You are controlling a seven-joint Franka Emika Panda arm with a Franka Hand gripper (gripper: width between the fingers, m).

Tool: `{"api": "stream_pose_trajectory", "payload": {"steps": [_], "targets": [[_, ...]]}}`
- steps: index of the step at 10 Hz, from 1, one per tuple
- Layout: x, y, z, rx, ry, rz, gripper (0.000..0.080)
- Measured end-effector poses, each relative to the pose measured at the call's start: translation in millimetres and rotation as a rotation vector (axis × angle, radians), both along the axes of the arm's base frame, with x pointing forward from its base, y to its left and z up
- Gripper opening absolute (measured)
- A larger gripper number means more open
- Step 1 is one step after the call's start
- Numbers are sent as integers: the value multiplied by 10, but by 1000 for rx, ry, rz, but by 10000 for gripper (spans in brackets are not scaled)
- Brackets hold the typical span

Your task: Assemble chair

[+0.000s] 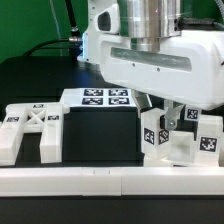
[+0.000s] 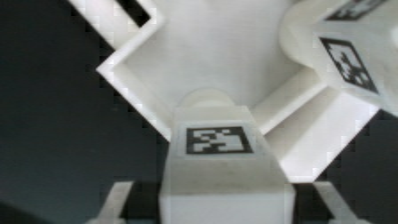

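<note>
Chair leg block [image 2: 217, 168] pinched in claw [image 1: 165, 120]; X-braced panel [image 1: 30, 125], marker board [image 1: 100, 97], border rail [image 1: 110, 180] nearby.

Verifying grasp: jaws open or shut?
Shut on the matte white tagged plastic block; wrist view shows it pinched between them.

X-braced panel [image 1: 30, 128] lies on the exterior view's left, leg blocks [image 1: 160, 145] on its right — marker board [image 1: 100, 97] behind.

No words or numbers legible, only square coded tags [image 2: 217, 140] on chair parts [image 1: 50, 140].
</note>
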State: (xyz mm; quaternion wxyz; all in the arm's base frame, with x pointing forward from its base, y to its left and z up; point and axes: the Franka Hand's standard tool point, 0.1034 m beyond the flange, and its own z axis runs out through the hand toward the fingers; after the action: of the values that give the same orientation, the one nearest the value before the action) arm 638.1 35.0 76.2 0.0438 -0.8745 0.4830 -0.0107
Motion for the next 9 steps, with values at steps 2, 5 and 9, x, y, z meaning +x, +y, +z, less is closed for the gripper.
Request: {"api": "stream_pose_trajectory", "payload": {"steps": [2,5,9], "targets": [[0,18,0,0,0,-3,291],[-7,46,9,-12,8,84,552],[-5,51,16,-53,-8,494,646]]}}
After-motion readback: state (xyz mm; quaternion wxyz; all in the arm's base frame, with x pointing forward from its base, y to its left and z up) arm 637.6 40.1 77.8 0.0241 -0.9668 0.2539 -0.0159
